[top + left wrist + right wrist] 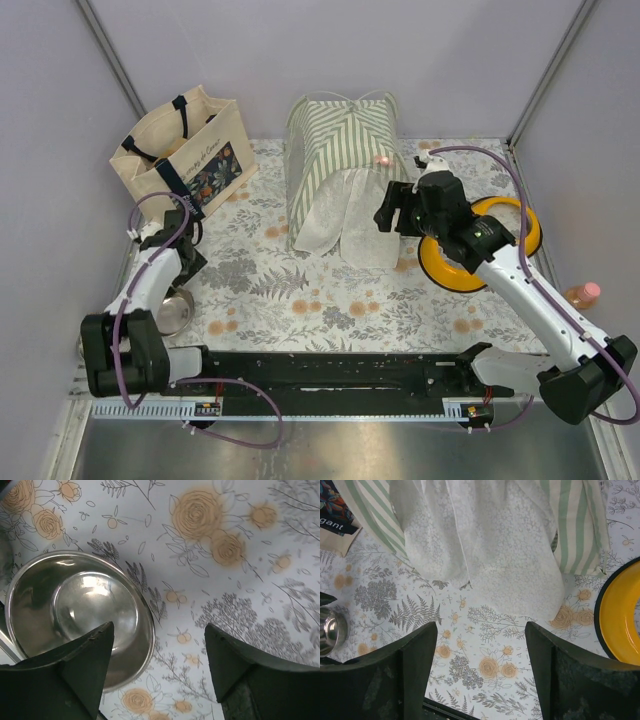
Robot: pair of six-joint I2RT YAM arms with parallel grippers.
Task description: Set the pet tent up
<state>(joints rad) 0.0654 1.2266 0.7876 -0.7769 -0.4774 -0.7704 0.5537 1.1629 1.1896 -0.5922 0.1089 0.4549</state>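
Tent (340, 170) is up on the far middle of the floral cloth (330, 300). Its green-striped roof is peaked and its white lacy flaps hang down the near face onto the cloth. The right gripper (385, 210) hovers just to the right of those flaps. In the wrist view its fingers (410, 665) are spread wide with only printed cloth between them, and nothing is gripped. The flaps fill the far part of that view.

To the right of that arm, a yellow dish (445, 268) lies partly under it. On the near left, the left gripper (188, 250) hangs over a steel bowl (75, 605). Its jaws are parted too and holding nothing, with one finger above the bowl's rim. The tote (185, 150) stands far left, well clear of the tent.
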